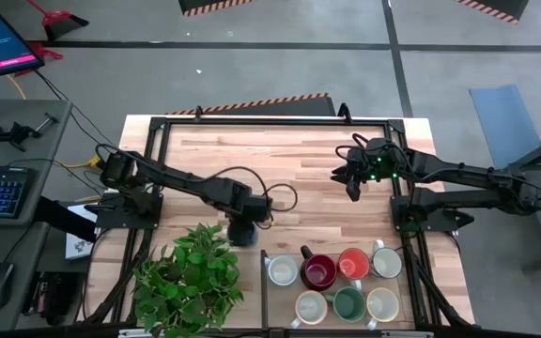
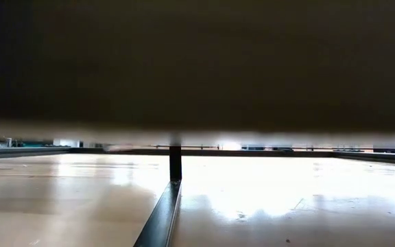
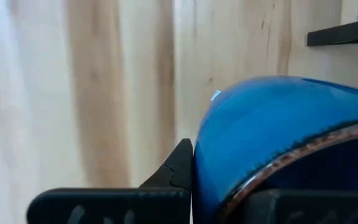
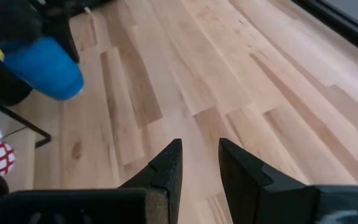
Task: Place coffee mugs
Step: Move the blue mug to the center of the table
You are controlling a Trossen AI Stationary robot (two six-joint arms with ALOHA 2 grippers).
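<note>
Blue glaze fills the lower right of the left wrist view: the left gripper [image 3: 194, 186] has its jaws pinched on the wall of the blue mug [image 3: 278, 130], one dark finger [image 3: 178, 167] pressed against the outside of the curved side and the other apparently inside the rim, where its tip is hidden. From above, that gripper [image 1: 240, 228] sits over the wooden table [image 1: 299, 160], just beside the leafy plant [image 1: 191, 277] and a little short of the black rail that fences off the mug area; the mug itself is almost wholly covered by the wrist there. The right wrist view shows the blue mug [image 4: 45, 67] from across the table, under the left arm. The step in hand looks like the grasp of the last loose mug, the clamp made and the carry just begun. Seven mugs already stand grouped near the table's front edge: a white one [image 1: 282, 270], a dark red one [image 1: 318, 272], an orange one [image 1: 352, 264], another pale one [image 1: 386, 263], and a front row of cream [image 1: 310, 307], green [image 1: 348, 303] and cream [image 1: 381, 303]. The carry calls for a lift high enough to clear the rail, then a short move towards a free spot beside that group without knocking the white mug. The right gripper [image 4: 199, 163] waits over bare wood near the table's far right, its jaws partly spread and holding nothing.
</note>
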